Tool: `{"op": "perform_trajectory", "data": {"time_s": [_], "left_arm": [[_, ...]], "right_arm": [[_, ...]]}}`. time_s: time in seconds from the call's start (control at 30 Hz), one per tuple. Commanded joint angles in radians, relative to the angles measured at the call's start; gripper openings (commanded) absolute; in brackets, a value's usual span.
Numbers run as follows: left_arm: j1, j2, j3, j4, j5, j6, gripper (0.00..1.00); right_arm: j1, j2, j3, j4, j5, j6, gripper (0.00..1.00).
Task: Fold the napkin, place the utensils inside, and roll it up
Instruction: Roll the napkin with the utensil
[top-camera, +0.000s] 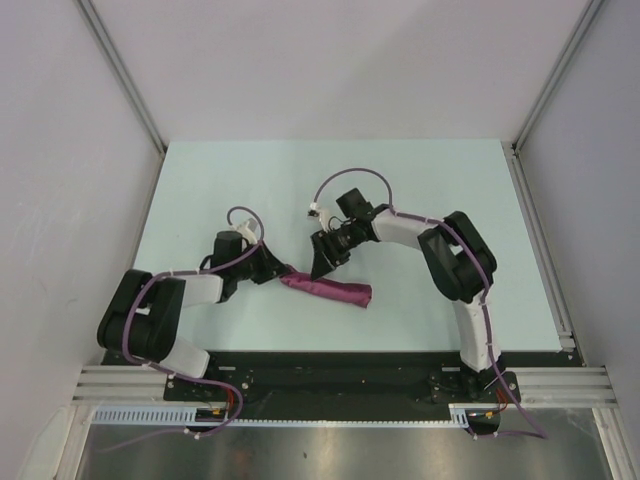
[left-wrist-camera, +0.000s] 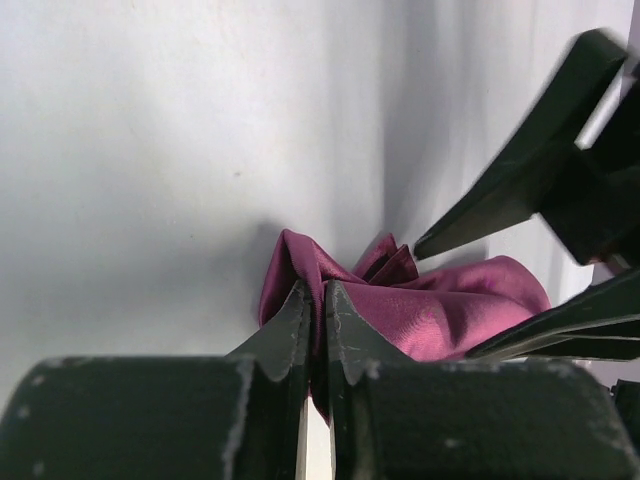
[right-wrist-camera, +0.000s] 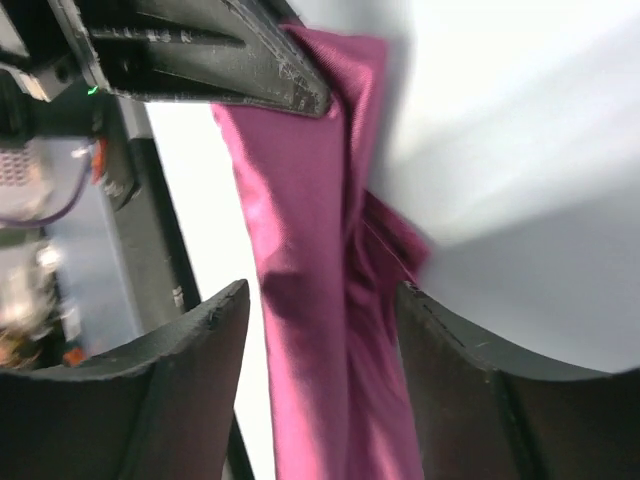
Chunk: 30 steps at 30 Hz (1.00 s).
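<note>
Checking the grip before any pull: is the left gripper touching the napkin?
Touching. In the left wrist view, the left gripper pinches a fold of the napkin between its closed jaws.

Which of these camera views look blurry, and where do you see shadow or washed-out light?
Top view: sharp, evenly lit, faint shadows under the arms. Left wrist view: napkin crisp, right gripper smeared at its edges, dim shadow on the table behind it. Right wrist view: soft throughout, left background blurred, table washed out white.

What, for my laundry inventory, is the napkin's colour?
Plain plum-purple napkin, no pattern; clearest in right wrist view.
</note>
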Motion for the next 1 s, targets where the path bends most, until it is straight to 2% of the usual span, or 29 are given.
{"op": "perform_trajectory", "data": {"time_s": [0.0,0.13,0.23,0.27,0.3,0.47,0.67,0.97], "left_arm": [[-0.005,0.024,0.042,-0.020,-0.002,0.022,0.03],[-0.005,0.040,0.053,-0.027,-0.001,0.022,0.02],[-0.005,0.046,0.063,-0.040,0.001,0.028,0.02],[-0.005,0.047,0.067,-0.043,-0.004,0.028,0.02],[-0.005,0.046,0.070,-0.046,-0.004,0.030,0.02],[-0.005,0.056,0.083,-0.059,-0.007,0.033,0.02],[-0.005,0.061,0.099,-0.073,-0.015,0.036,0.02],[-0.005,0.063,0.122,-0.086,-0.018,0.038,0.01]], "right_arm": [[-0.004,-0.149,-0.049,0.087,0.181,0.007,0.66],[0.022,-0.284,-0.141,0.209,0.337,0.009,0.71],[0.097,-0.351,-0.213,0.264,0.518,-0.046,0.74],[0.120,-0.391,-0.230,0.278,0.628,-0.098,0.75],[0.178,-0.408,-0.267,0.291,0.687,-0.123,0.75],[0.327,-0.436,-0.338,0.358,1.004,-0.262,0.78],[0.428,-0.404,-0.370,0.409,1.141,-0.367,0.78],[0.439,-0.319,-0.345,0.384,1.143,-0.391,0.78]]}}
